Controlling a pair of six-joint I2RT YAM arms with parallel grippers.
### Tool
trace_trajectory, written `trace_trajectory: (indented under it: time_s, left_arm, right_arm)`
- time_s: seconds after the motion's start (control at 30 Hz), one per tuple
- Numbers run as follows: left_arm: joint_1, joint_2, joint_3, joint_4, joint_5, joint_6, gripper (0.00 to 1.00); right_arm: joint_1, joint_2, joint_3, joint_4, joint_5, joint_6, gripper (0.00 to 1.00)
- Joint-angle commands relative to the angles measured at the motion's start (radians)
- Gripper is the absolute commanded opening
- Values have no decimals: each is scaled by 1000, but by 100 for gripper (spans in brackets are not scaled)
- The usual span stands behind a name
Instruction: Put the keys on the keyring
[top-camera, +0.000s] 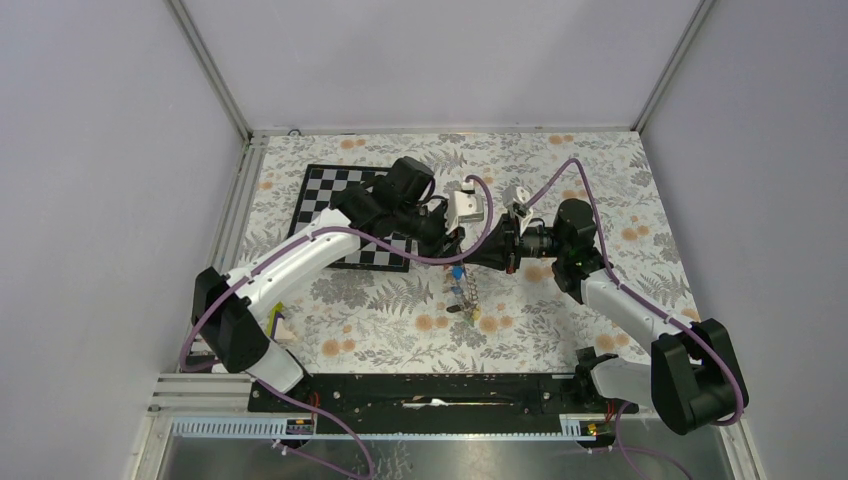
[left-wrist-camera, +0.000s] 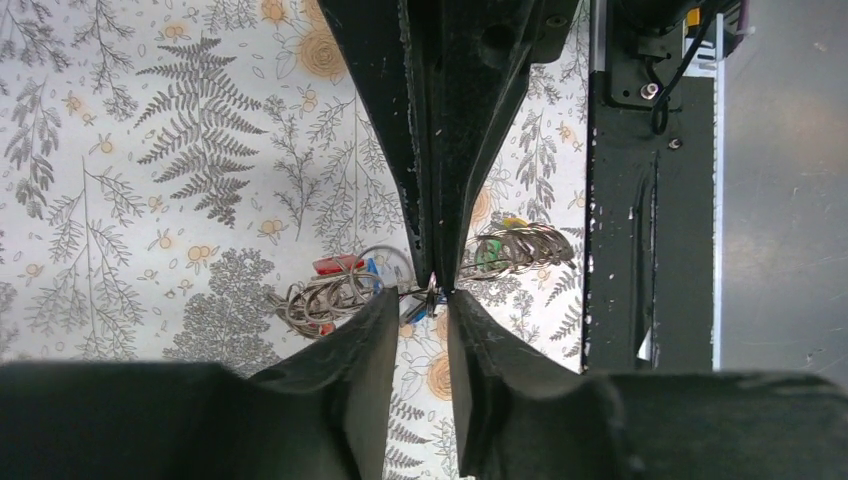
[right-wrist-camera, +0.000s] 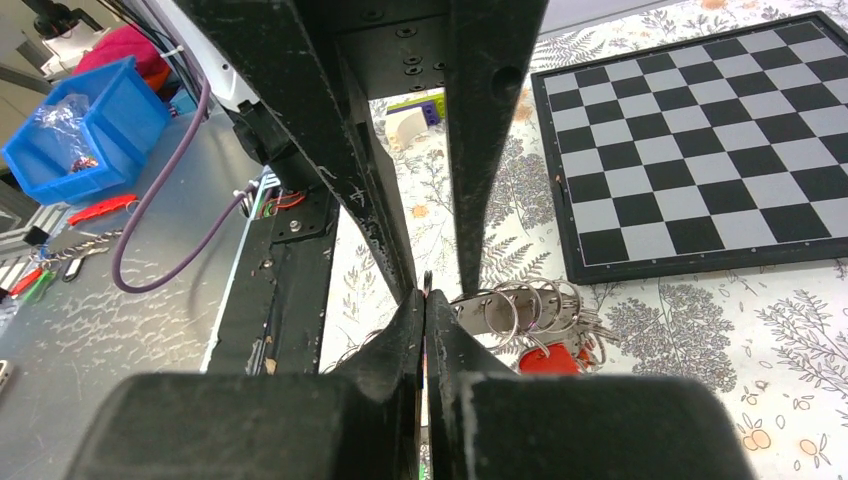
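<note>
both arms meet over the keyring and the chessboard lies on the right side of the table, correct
No, the chessboard lies on the left side of the table, partly under the left arm; the top external view shows it. That arm and the right arm do meet over the keyring.

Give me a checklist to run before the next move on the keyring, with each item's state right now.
1. Right tool shut at its tips: ok.
2. Right tool pinching a key or ring: ok.
3. Left tool parted: ok, the tablecloth shows through its gap.
4. Both tools tip to tip above the keyring: ok.
5. Red key and green key threaded on the keyring: cannot tell.
6. Chessboard apart from the keyring: ok.
</note>
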Motion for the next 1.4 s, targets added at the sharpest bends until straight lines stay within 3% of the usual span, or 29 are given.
trace_trajectory:
  time_s: [0.0,0.4,0.53,0.77,1.17,1.37]
  left_arm:
    - [6,-56,-17,56,41,67,36]
    - [61,-149,-231,252,135,84,68]
    - [68,-145,-261,308,136,111,73]
    - [75,-114,-273,354,173,137,72]
    - [75,-65,-289,336,220,121,54]
    - [75,-49,-305,366,256,62,52]
  right_arm:
    - [0,-14,46,91,-15,58,0]
    - [-23,-23,39,121,-26,86,0]
    - [-26,-23,39,123,-31,88,0]
    - [-29,-20,37,123,-38,92,0]
    - [-35,-20,36,128,-36,96,0]
    - [-37,-21,33,129,-34,95,0]
